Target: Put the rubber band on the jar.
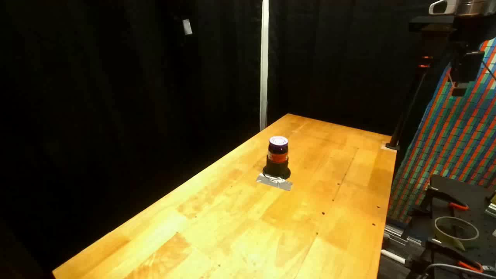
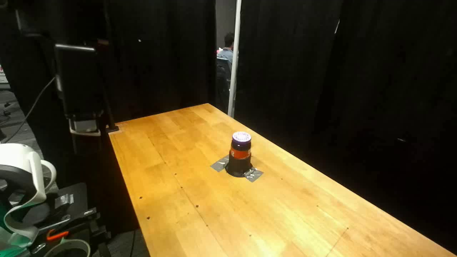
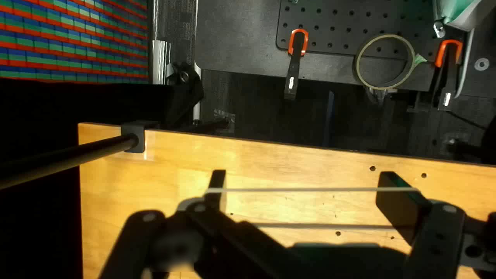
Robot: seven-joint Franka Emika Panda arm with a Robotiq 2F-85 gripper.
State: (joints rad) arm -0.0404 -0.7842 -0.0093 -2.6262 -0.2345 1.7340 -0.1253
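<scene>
The end effector is standing wide in the wrist view, its two fingers well apart in the lower half of the frame. They are holding one pale rubber band in tension: it is looping around both fingers, and two near-level strands are crossing the gap. In both exterior views one small jar is standing upright near the centre of the frame, well apart from the end effector. Beneath it one black cylindrical base is resting on the wooden counter; whether the jar is sitting in it or on it, I cannot tell. In an exterior view two strips of silver duct tape are flanking the base and touching its foot. In the upper right of the wrist view, two orange-tipped spring clamps and one roll of tape are lying at the edge of a black board. One orange-red label is wrapping the jar's middle; its pale marks and the print on the lid are showing too small to read.
</scene>
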